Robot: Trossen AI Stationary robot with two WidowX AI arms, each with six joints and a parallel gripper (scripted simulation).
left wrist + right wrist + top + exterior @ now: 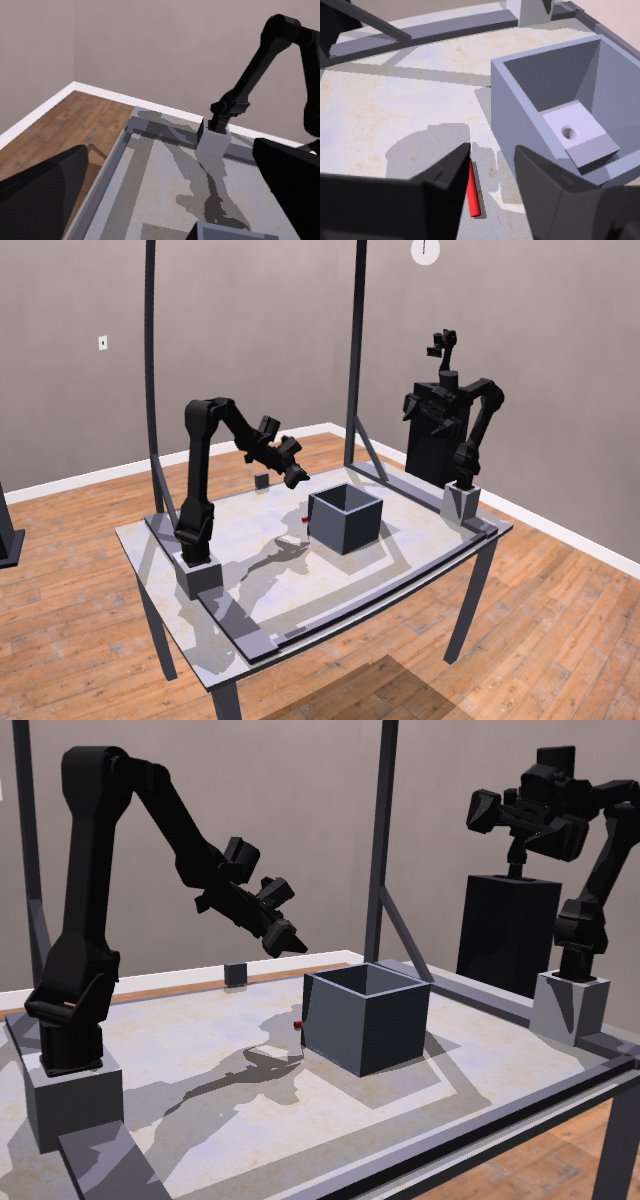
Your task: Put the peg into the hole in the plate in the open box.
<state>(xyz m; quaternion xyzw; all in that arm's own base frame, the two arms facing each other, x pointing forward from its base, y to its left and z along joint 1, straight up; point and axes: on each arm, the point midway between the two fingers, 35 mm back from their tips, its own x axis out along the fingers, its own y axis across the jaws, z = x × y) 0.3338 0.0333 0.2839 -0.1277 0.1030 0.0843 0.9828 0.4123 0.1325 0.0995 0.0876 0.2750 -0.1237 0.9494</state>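
The red round peg (305,519) (297,1024) (474,192) lay flat on the pale, blotchy table top (258,601) (248,1133) (365,120), outside the open blue-gray square box (344,526) (361,1019) (520,120). It lay near one outer wall, with a strip of table between them. One finger hid its far end from the right wrist camera.

The right gripper (305,478) (302,949) (492,151), black and pointed, hung in the air on the peg's side of the box. Its tips were a little way apart, with nothing held. It was higher than the box's rim, and there was a gap of air between the gripper and the nearest top edge.

The box had four straight walls and a wide open top. At the bottom sat a pale, thick square plate (580,125) with a small round hole (568,132). No peg was in the hole, so the job was not done.

The left gripper (420,426) (497,836) (171,149), also black, was spread wide and grasped nothing. It was up high, well apart from the box, with a lot of air between the two grippers. A small dark block (261,480) (235,974) sat by the table's back edge, well away from the box.
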